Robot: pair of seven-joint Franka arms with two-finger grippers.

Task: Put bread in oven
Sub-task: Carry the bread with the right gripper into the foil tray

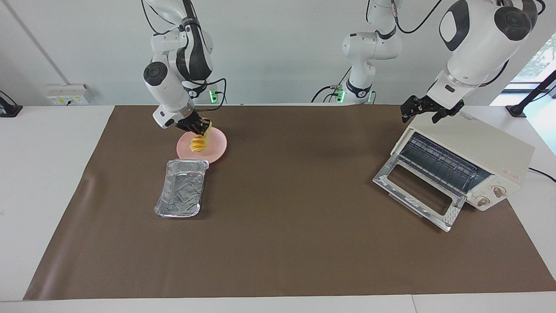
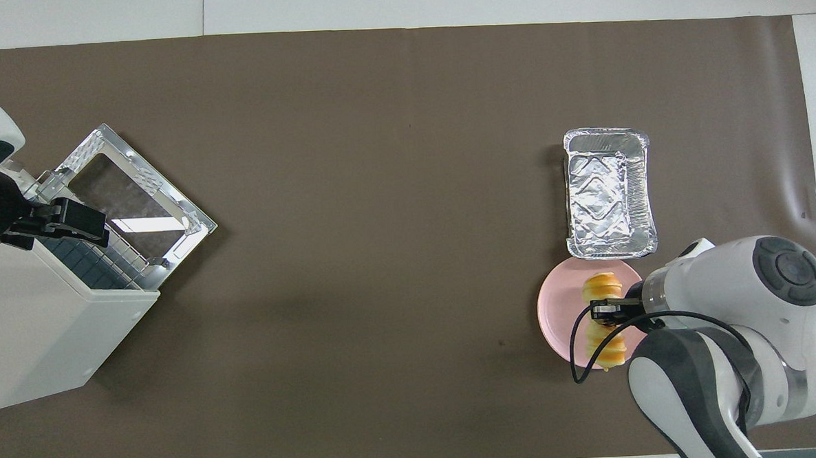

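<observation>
I have the right gripper (image 1: 200, 126) clamped on the small yellow-orange ridged loaf of bread (image 1: 199, 142), which hangs tilted from the fingers, its lower end at or just above the round pink plate (image 1: 217, 145) toward the right arm's end of the table; whether it has cleared the plate I cannot tell from the facing view. Just beside the plate, farther from the robots, lies the crinkled silver foil tray (image 1: 181, 188). The cream-white boxy toaster oven (image 1: 478, 150) sits well apart at the left arm's end, its glass-windowed drop door (image 1: 420, 190) folded down and the wire rack exposed. The left gripper (image 1: 428, 109) hovers over the oven's top corner, fingers apart and holding nothing, waiting. To do this step well, I judge I should raise the loaf straight up until it hangs free, since, though the grip seems to be near the middle, a soft loaf could swing or slip. Then I would carry it over to the foil tray just beside the plate and lower it in.
</observation>
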